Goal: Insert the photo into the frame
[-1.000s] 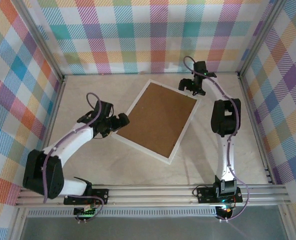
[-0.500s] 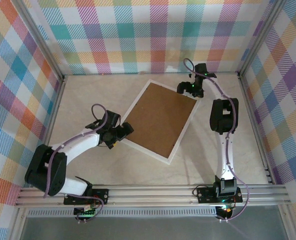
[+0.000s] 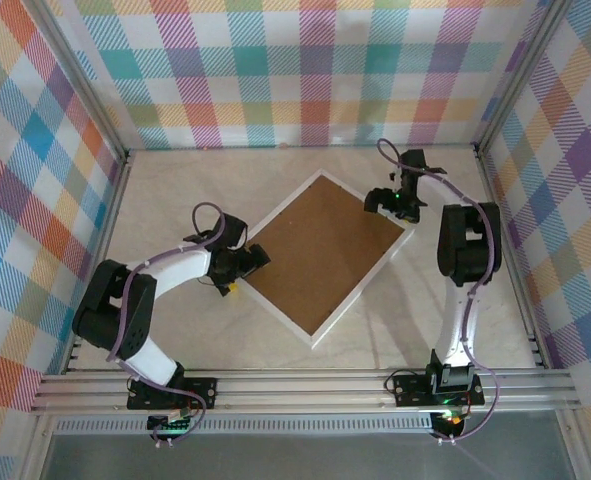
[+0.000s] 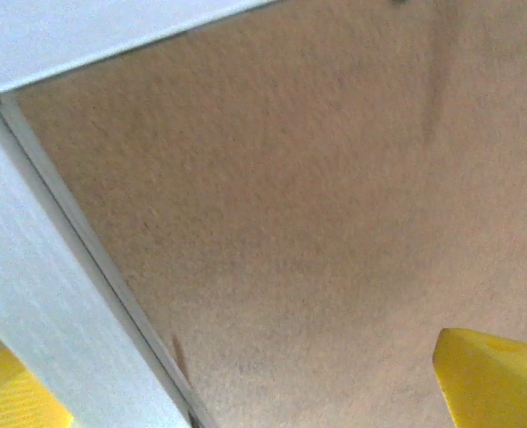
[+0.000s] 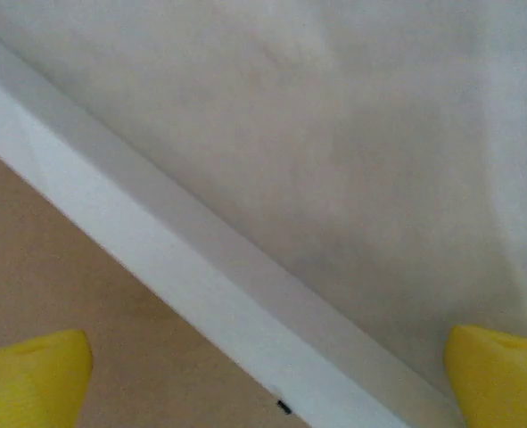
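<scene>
Though face-down, frame [image 3: 325,255] — beige table [image 3: 160,190], plaid walls [image 3: 275,70].

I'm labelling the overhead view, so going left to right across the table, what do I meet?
First the left gripper → frame, brown back up → right gripper.

Frame [image 3: 325,250] showed a brown board within a narrow white border, desk [image 3: 165,190] around the frame was pale cream, walls [image 3: 275,70] beyond the frame wore multicolour plaid, fingers [image 4: 495,379] at the frame's edges were yellow.
</scene>
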Controlling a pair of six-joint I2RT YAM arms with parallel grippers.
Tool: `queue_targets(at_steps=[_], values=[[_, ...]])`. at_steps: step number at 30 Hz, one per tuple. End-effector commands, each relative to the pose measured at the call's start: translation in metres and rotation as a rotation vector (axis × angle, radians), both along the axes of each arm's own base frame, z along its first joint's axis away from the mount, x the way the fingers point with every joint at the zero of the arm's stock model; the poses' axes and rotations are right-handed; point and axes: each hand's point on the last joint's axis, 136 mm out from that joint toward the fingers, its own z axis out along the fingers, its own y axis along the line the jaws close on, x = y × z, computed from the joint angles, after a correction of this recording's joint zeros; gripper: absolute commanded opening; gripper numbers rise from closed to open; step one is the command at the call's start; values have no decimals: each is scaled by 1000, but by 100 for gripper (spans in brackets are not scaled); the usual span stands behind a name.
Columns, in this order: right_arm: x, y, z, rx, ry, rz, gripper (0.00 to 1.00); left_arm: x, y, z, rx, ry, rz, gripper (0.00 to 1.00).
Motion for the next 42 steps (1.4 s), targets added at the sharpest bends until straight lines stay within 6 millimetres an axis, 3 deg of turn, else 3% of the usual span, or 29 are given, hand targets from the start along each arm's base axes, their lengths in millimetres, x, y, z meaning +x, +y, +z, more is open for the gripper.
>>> queue_targets(at_steps=[1, 9, 15, 17, 22, 24, 27, 32, 35, 37, 42], values=[[-46, 28, 10, 108, 85, 0, 98, 83, -9, 43, -46, -295, 2, 99], [-111, 23, 8, 59, 126, -36, 97, 130, 7, 53, 9, -344, 6, 99], [-156, 65, 3, 114, 191, 34, 98, 154, 16, 55, 62, -345, -30, 99], [-162, 76, 8, 134, 194, 49, 97, 161, 28, 54, 99, -347, -19, 99], [-142, 67, 32, 72, 92, 35, 99, 176, 59, 53, 145, -350, 9, 98], [-131, 70, 42, 71, 39, 71, 99, 170, 70, 52, 159, -308, 6, 98], [-112, 70, 53, 64, -21, 105, 99, 160, 69, 66, 135, -309, -30, 98], [-77, 60, 59, 64, -67, 132, 98, 127, 73, 74, 153, -300, -71, 98], [-59, 58, 56, 91, -38, 177, 64, 107, 87, 66, 217, -272, -74, 98], [-47, 52, 51, 55, -20, 195, 50, 96, 95, 57, 262, -250, -82, 98], [-25, 39, 35, -44, 21, 197, 48, 86, 103, 34, 269, -244, -70, 99]])
